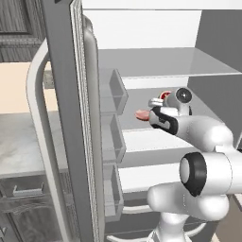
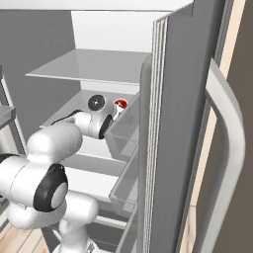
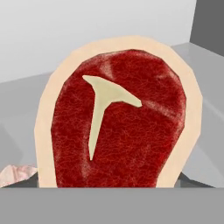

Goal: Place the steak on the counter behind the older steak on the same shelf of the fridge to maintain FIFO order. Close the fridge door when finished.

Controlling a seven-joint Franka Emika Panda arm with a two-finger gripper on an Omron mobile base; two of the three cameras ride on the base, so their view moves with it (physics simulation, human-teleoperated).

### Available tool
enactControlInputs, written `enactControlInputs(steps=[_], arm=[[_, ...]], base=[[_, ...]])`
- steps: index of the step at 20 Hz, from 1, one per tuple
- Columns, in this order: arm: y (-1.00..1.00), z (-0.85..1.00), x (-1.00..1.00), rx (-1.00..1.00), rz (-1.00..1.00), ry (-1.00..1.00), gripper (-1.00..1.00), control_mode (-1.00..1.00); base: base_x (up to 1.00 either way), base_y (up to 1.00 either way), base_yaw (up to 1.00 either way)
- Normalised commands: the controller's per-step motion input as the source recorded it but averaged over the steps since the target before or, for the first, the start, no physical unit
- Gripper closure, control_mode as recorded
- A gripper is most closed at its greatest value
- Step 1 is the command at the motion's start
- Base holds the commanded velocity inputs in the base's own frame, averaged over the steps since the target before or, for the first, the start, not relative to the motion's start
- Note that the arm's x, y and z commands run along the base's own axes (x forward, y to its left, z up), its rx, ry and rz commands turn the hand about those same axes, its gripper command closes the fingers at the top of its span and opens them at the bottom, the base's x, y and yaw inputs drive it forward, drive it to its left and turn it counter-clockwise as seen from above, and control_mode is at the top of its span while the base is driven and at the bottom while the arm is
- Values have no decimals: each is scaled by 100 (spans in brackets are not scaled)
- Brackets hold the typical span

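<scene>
Fridge (image 1: 66, 94) open, white interior, arm reaching onto the middle shelf (image 1: 142, 101). Steak (image 3: 118, 118) sits right at the gripper (image 1: 158, 101) inside the fridge, over that shelf; in the hand view it's a chunky rounded piece, dark red grainy face with a pale T-shaped bone mark and a tan rim all round. Same steak shows as a small red spot past the wrist in the left base view (image 1: 165, 96) and the right base view (image 2: 119, 104). Older steak (image 1: 142, 114) lies on the same shelf, a flat pinkish slab just in front of and left of the gripper; a pale pink corner of it shows at lower left of the hand view (image 3: 15, 174). Fingertips hidden by the meat, so I can't tell if the jaws are clamped on it or apart. Door bins (image 1: 113, 94) are clear plastic, stacked three high. Shelves are smooth grey plates. Door handle (image 1: 40, 142) is a long pale curved bar. Marble counter (image 1: 19, 146) sits left of the door.
</scene>
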Motion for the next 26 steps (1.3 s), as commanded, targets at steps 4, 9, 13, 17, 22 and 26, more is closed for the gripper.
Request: enactControlInputs(steps=[4,9,13,17,22,26], arm=[[0,-2,51,0,0,0,100,-100],[0,-8,44,0,0,0,100,-100],[0,-17,44,0,0,0,100,-100],[0,-22,38,0,0,0,100,-100],[0,-24,33,0,0,0,100,-100],[0,-23,38,0,0,0,100,-100]], base=[[0,0,0],[0,0,0],[0,0,0],[0,0,0],[0,0,0],[0,0,0]])
